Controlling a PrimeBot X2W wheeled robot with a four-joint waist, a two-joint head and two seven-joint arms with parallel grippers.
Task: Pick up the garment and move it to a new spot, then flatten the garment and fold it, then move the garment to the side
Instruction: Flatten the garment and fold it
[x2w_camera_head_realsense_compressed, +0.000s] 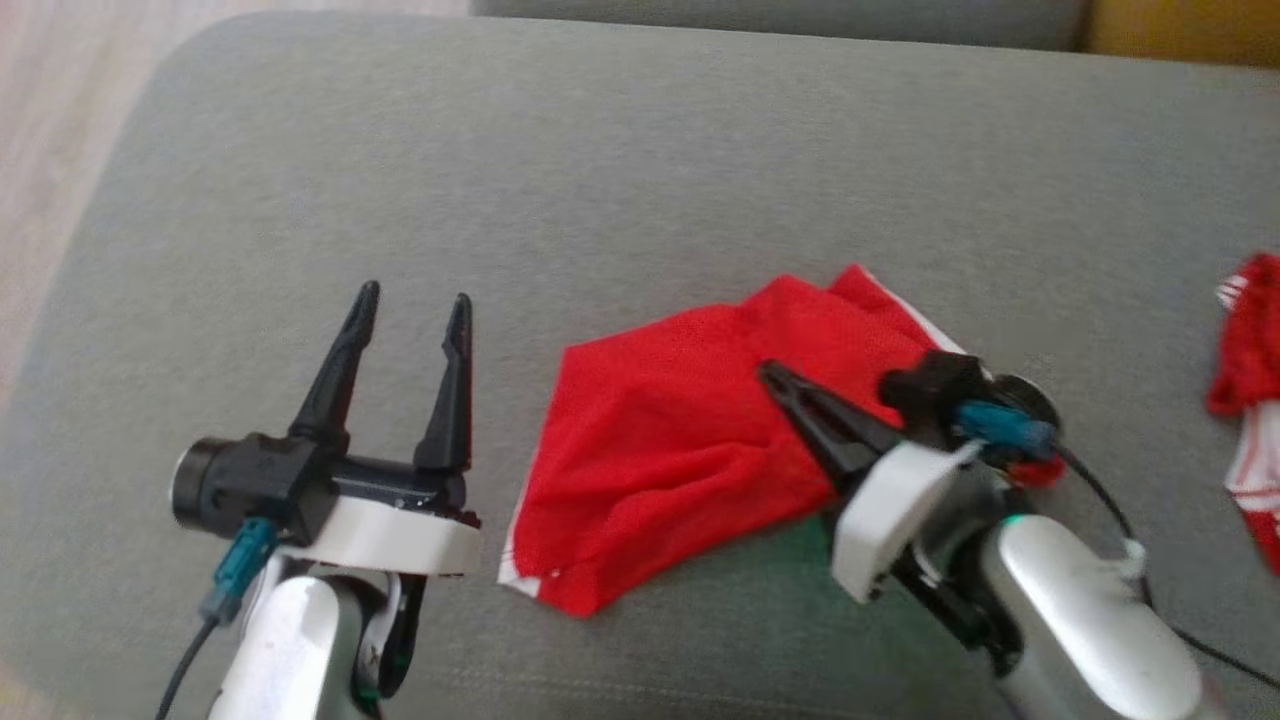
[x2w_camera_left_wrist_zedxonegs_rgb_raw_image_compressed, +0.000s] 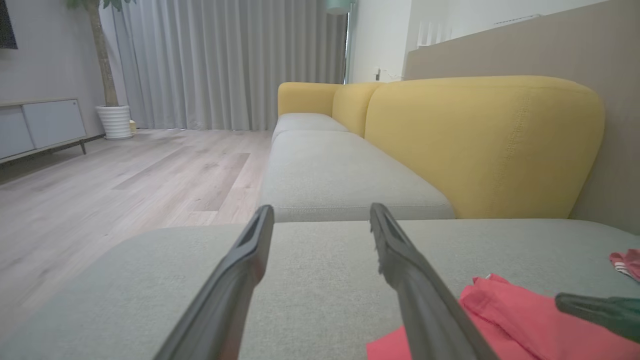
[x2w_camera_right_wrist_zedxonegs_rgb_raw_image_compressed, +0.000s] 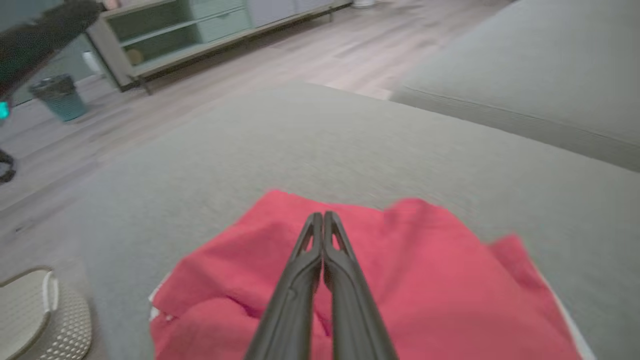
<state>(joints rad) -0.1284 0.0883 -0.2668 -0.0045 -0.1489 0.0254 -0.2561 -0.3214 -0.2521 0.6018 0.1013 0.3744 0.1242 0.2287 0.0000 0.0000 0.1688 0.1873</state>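
Observation:
A red mesh garment with white trim lies crumpled on the grey sofa seat. My right gripper reaches over its right part, fingers pressed together and shut; in the right wrist view the closed tips lie over the red garment with no cloth visible between them. To the garment's left my left gripper hovers open above bare cushion. In the left wrist view its spread fingers point along the sofa, with the garment and the right gripper's tip at the lower right.
Another red and white piece of clothing lies at the seat's right edge. Wooden floor drops off to the left of the seat. Yellow backrests line the sofa. A pale perforated basket stands beside the seat.

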